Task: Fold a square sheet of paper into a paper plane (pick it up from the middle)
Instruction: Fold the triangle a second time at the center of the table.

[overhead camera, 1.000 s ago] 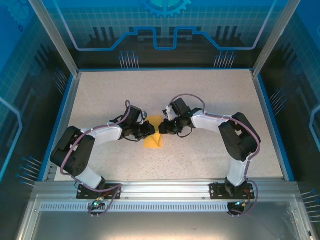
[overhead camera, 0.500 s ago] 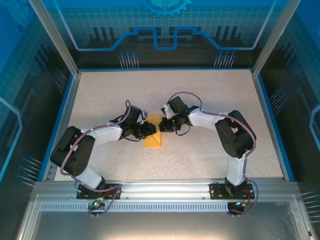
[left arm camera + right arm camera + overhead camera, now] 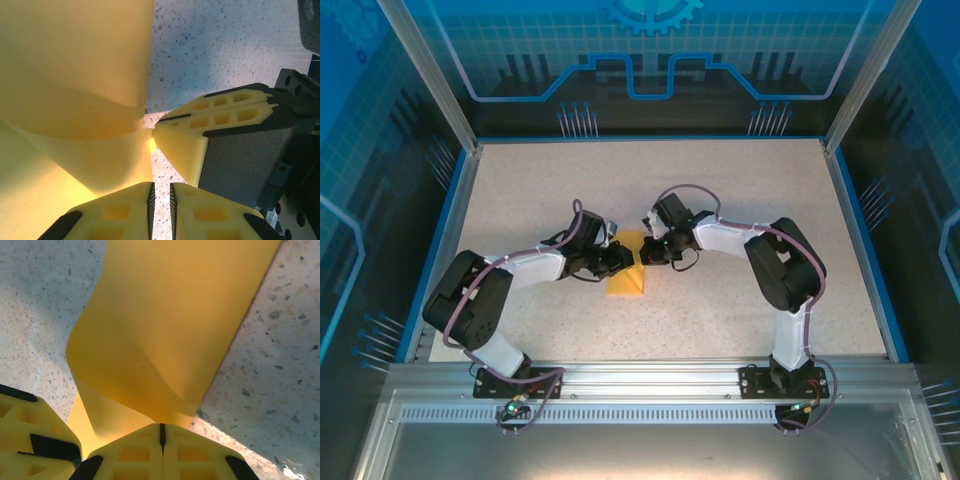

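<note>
Two grippers: tip to tip at the middle of the table (image 3: 740, 190).
Right gripper (image 3: 161, 426): clenched on the lifted edge of the square sheet of paper (image 3: 165, 330).
Left gripper (image 3: 160, 186): fingers narrowly parted beside that curl.

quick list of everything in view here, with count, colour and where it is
square sheet of paper: one, orange-yellow, mid-table between the two grippers, partly curled up off the surface
table: one, speckled beige with a blue rim, under everything
enclosure panels: several, blue patterned, at the back and sides
rail: one, silver, near edge, carrying both arm bases
cables: several, purple, looped along the arms
left gripper: one, yellow fingers, at the paper's left side, fingers nearly together with a thin slit between
right gripper: one, yellow fingers, shut on a curled fold of the paper
</note>
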